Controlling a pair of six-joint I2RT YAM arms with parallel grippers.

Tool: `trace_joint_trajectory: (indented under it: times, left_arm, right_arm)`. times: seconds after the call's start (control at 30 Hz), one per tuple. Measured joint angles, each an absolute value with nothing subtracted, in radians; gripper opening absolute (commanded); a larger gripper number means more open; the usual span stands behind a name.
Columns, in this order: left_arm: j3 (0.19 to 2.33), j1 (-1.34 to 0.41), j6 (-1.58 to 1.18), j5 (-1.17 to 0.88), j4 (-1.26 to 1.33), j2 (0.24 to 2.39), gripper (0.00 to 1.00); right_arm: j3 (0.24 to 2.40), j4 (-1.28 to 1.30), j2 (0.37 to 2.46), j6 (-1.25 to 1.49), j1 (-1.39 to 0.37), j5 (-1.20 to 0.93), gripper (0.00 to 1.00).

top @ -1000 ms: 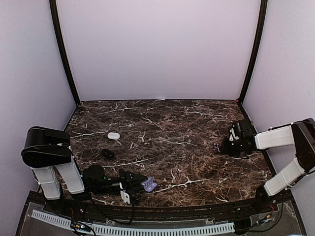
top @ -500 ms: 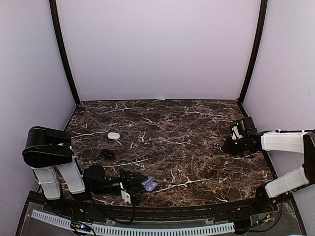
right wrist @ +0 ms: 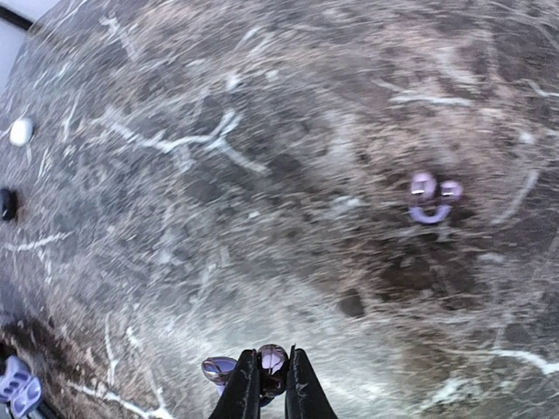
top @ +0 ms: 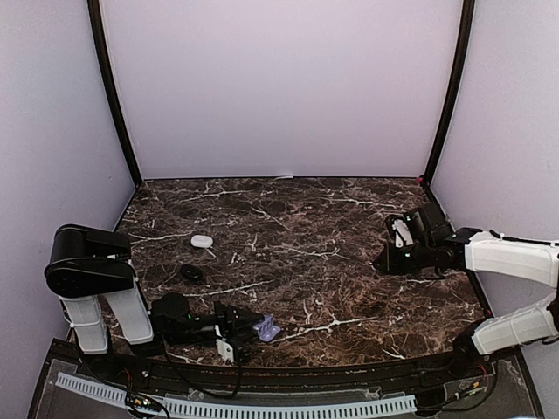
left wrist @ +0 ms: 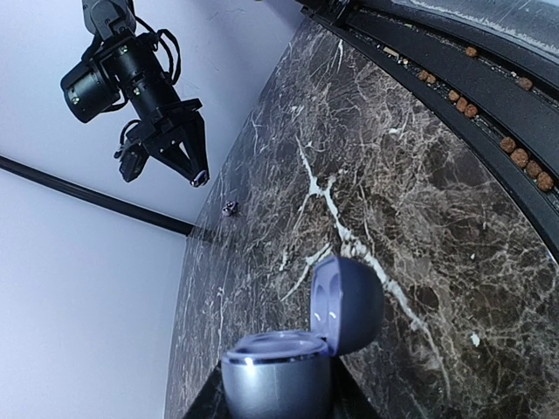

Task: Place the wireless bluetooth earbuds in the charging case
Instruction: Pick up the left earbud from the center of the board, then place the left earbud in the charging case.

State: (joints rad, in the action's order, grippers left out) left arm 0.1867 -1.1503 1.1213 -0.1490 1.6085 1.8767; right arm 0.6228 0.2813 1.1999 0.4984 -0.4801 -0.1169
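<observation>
My left gripper (left wrist: pixel 275 397) is shut on the base of a purple charging case (left wrist: pixel 278 371) low over the table's near edge. The case's lid (left wrist: pixel 349 301) stands open, and the case shows in the top view as a small purple shape (top: pixel 265 328). My right gripper (right wrist: pixel 272 374) is shut on a purple earbud (right wrist: pixel 273 358) and hangs above the marble at the right side (top: pixel 383 263). A second purple earbud (right wrist: pixel 432 196) lies on the table behind it (left wrist: pixel 230 208).
A white pebble-shaped case (top: pixel 202 240) and a black one (top: pixel 191 272) lie on the left half of the marble table (top: pixel 297 227). Pale walls close in the back and both sides. A black rail (left wrist: pixel 489 96) runs along the near edge.
My right arm has swung left, away from the right wall and toward the table's middle, carrying the earbud off the surface. The left arm and the case have not moved.
</observation>
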Motion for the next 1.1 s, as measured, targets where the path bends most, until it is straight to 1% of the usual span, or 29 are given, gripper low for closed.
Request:
trace_joint_trajectory:
  times: [0.43,0.7,0.83,1.1]
  left_arm:
    - [0.2,-1.15,1.116,-0.181,1.608,1.906,0.04]
    - [0.21,-1.15,1.114,-0.207,1.61,1.92,0.04]
    - [0.21,-1.15,1.114,-0.213,1.61,1.921,0.04]
    - [0.21,-1.15,1.114,-0.217,1.612,1.926,0.04]
  right_arm:
    - [0.742,0.267,1.327,0.525,-0.797,-0.141,0.06]
    - [0.834,0.215,1.439,0.506,-0.968,-0.221,0.06]
    - [0.883,0.211,1.522,0.499,-1.033,-0.253,0.06]
    - [0.926,0.199,1.597,0.493,-1.095,-0.315,0.06]
